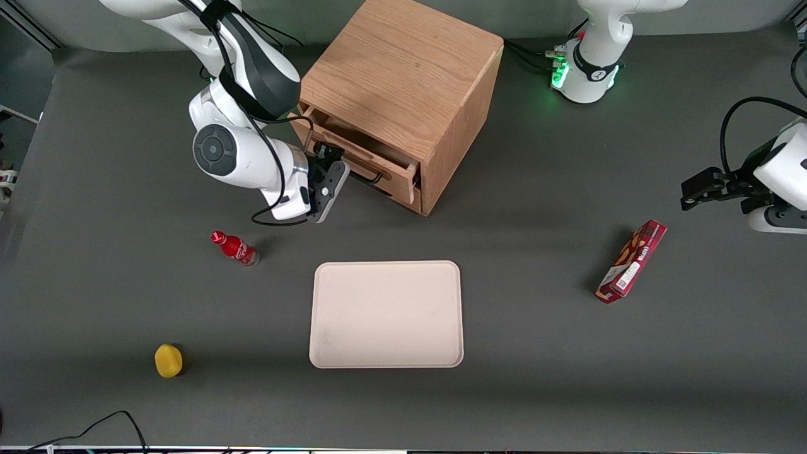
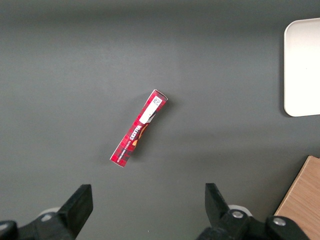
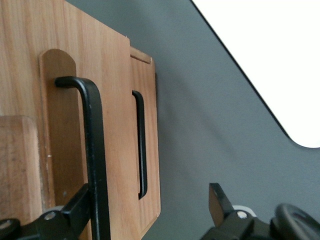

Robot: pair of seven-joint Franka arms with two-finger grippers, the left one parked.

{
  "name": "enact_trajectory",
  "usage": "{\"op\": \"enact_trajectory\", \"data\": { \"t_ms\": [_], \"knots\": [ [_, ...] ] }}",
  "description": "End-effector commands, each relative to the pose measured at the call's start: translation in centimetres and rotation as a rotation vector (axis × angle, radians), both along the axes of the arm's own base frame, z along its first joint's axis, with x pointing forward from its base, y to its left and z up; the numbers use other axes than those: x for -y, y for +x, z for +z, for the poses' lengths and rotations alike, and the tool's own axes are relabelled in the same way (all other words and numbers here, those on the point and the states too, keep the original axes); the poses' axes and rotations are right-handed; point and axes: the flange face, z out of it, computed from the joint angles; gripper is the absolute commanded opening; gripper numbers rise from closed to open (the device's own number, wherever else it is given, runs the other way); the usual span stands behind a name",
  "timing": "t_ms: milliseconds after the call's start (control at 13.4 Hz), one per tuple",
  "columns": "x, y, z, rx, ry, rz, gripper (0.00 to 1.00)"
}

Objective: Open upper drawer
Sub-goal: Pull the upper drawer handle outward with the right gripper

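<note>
My hand (image 1: pixel 329 183) sits spread open at the long black bar handle (image 3: pixel 95 150) of the light oak upper drawer (image 1: pixel 369 157), already drawn partly from the wooden cabinet (image 1: pixel 403 69), one finger (image 3: pixel 75 212) hooking the bar for pulling.

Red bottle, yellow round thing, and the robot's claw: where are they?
Small red bottle (image 1: pixel 234 248): front view, on its red body.
Yellow round object (image 1: pixel 168 360): front view, on its top.
Gripper (image 1: pixel 330 178): front view, between its fingertips, at the light oak upper drawer (image 1: pixel 372 159), point on its front panel.
</note>
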Motion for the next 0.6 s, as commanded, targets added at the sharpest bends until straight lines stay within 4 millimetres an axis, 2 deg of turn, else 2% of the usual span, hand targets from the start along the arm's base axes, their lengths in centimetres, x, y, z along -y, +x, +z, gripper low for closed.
{"op": "enact_trajectory", "data": {
  "t_ms": [0, 299, 522],
  "knots": [
    [0.3, 2.4, 0.3, 0.028, 0.01, 0.015, 1.0],
    [1.5, 5.1, -0.6, 0.046, -0.004, 0.01, 1.0],
    [1.9, 5.9, -1.1, 0.048, -0.01, 0.009, 1.0]
  ]
}}
